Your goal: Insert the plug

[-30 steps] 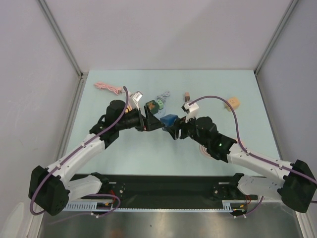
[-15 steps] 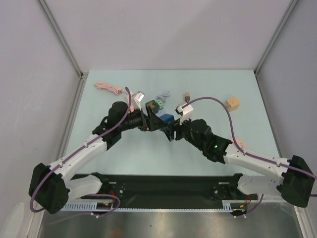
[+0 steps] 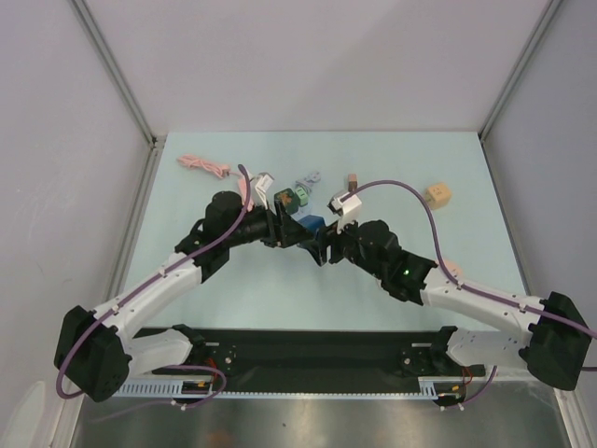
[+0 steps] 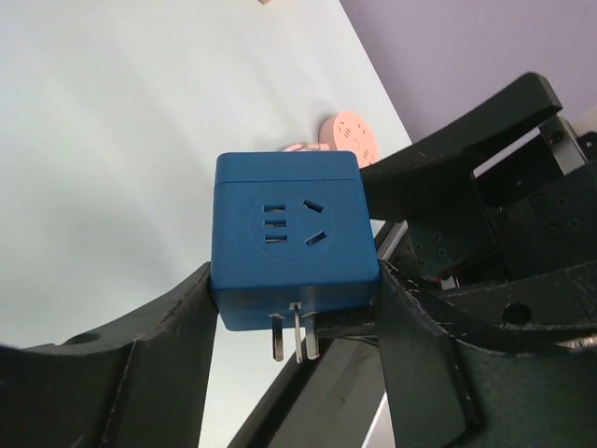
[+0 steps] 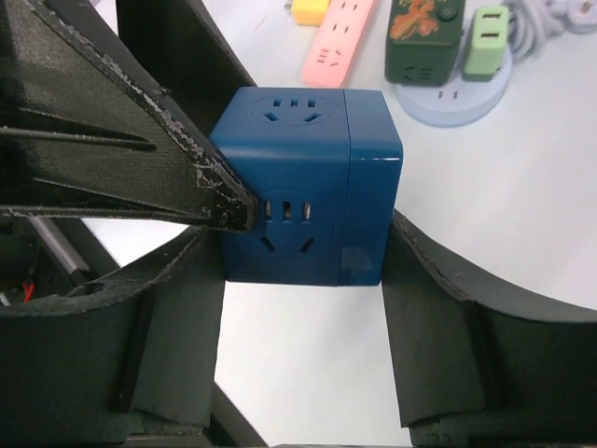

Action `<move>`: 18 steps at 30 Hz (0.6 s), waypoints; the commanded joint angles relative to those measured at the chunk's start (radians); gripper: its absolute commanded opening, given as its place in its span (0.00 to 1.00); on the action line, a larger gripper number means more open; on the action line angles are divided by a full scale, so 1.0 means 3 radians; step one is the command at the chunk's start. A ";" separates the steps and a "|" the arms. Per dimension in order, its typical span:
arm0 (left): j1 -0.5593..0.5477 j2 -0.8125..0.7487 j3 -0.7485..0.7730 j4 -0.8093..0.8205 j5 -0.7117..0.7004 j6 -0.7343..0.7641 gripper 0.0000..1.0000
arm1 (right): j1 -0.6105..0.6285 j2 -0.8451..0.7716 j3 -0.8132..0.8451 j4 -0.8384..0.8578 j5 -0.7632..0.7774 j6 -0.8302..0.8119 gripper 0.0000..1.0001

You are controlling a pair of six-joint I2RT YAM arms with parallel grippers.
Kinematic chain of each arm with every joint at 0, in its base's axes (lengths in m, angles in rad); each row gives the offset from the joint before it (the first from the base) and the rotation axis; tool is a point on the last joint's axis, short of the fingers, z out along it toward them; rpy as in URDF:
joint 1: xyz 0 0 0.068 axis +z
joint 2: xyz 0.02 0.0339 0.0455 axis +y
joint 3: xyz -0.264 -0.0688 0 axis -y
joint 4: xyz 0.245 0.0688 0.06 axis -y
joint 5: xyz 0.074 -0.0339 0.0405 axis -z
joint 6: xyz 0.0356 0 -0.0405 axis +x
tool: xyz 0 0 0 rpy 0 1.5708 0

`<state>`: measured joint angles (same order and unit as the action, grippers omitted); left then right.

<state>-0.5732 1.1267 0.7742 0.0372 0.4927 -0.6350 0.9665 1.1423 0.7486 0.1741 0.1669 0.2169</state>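
A blue cube plug point(image 4: 294, 224) with metal prongs on its underside is lifted off the table, held between both grippers. My left gripper point(image 4: 294, 285) is shut on its two sides. From the opposite side, my right gripper point(image 5: 308, 247) has its fingertips pressed on the cube point(image 5: 303, 187). A left finger point(image 5: 140, 159) crosses in front of it. In the top view the cube point(image 3: 313, 223) sits mid-table between the left gripper point(image 3: 297, 228) and the right gripper point(image 3: 323, 241). A pink power strip point(image 5: 336, 42) lies beyond.
A dark green cube point(image 5: 424, 33) and a light green adapter point(image 5: 485, 42) stand on a grey round base point(image 5: 457, 98). A pink cable point(image 3: 201, 165), a small brown block point(image 3: 353, 179), a tan cube point(image 3: 438, 193) and a pink round piece point(image 4: 350, 140) lie around.
The right arm has pushed left with the blue cube, towards the left gripper. Both sets of fingers now meet around the cube, which sits slightly further left and back.
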 commanded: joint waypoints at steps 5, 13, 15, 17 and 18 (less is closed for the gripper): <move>-0.0022 -0.0064 0.0078 0.0254 0.0566 0.0102 0.00 | -0.0449 0.0037 0.0409 -0.0017 -0.1470 0.0346 0.81; -0.0022 -0.0222 0.0109 0.0254 0.1047 0.0229 0.00 | -0.0915 -0.0095 0.0302 -0.0248 -0.2733 0.0473 0.96; -0.0027 -0.0227 0.0109 0.0214 0.1180 0.0321 0.00 | -0.0976 -0.0106 0.0296 -0.0223 -0.3034 0.0504 0.96; -0.0027 -0.0243 0.0109 0.0188 0.1317 0.0434 0.01 | -0.1023 -0.0106 0.0281 -0.0126 -0.3225 0.0606 0.96; -0.0022 -0.0248 0.0104 0.0213 0.1394 0.0465 0.00 | -0.1043 -0.0096 0.0266 -0.0075 -0.3382 0.0647 0.96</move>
<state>-0.5682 1.0813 0.7742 0.0620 0.7570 -0.5701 0.6693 1.1404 0.8124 0.0647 -0.6575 0.3492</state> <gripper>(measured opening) 0.656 0.960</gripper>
